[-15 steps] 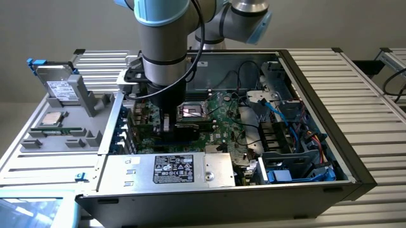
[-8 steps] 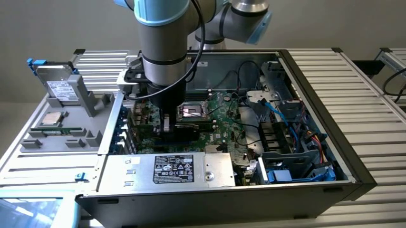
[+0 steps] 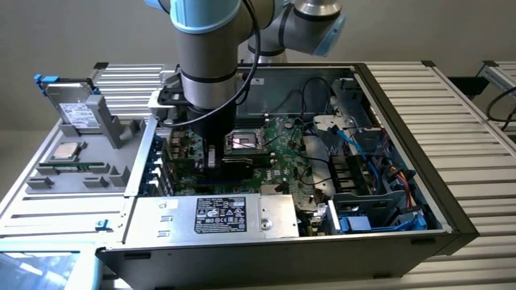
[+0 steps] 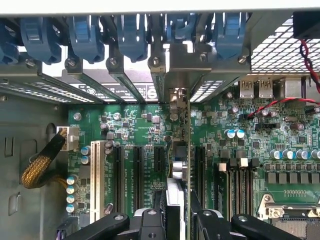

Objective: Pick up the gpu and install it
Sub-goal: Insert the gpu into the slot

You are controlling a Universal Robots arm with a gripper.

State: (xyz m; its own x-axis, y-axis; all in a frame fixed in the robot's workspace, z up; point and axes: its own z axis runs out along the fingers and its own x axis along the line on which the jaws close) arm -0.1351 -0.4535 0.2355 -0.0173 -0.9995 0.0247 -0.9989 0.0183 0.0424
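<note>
A grey computer case (image 3: pixel 435 199) lies on its side with its cover off, resting on a surface (image 3: pixel 467 121) of pale ribbed metal slats, and a plain grey wall (image 3: pixel 81 30) stands behind it. The arm (image 3: pixel 208 42) reaches straight down into the case, its claw (image 3: pixel 211 160) low over the green circuit board (image 4: pixel 130 125). In the wrist view the claw (image 4: pixel 176 215) is clamped on the gpu (image 4: pixel 176 165), one dark finger on each face of the card. The gpu stands on edge among the long black slots of the board, its silver end pointing to the rear openings under the row of blue latches (image 4: pixel 132 35). Whether it is fully seated I cannot tell. At the near end of the case sits a silver power box (image 3: pixel 222 214) with a black label, and blue cables (image 3: pixel 379 160) run along the exterior view's right side. On the exterior view's left, a grey tray (image 3: pixel 81 175) on the surface holds a white-labelled hard drive (image 3: pixel 78 113) standing upright and a square chip (image 3: pixel 64 152) lying flat.
</note>
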